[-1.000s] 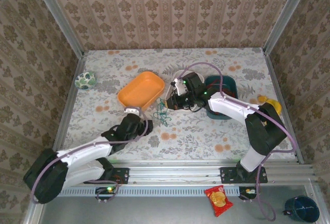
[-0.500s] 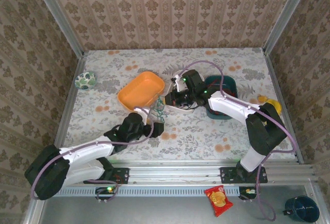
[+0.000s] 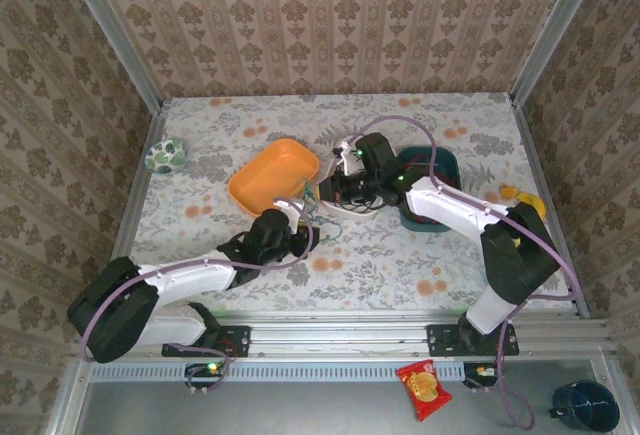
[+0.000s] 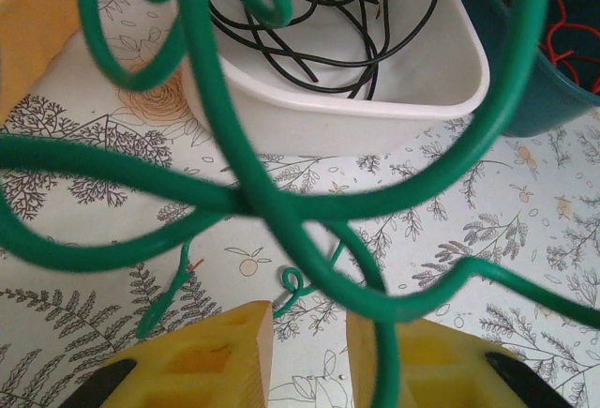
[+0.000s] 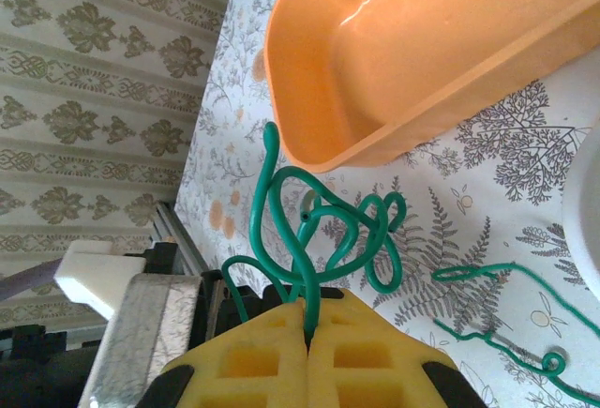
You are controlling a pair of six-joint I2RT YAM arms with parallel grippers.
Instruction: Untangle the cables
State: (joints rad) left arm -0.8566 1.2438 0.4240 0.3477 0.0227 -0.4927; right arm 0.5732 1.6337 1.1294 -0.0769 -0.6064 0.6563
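The green cable (image 4: pixel 281 209) runs from the right gripper (image 5: pixel 307 319), clenched on it, toward the table's (image 3: pixel 420 255) near edge to the left gripper (image 4: pixel 309 333); jaws narrowly parted, grip unclear.

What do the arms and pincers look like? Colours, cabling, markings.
Left arm and right arm: white shells, black joints, a lilac cable looping along each, small green lights on the right one. Left pincer and right pincer: yellow, blocky fingers with square recesses.
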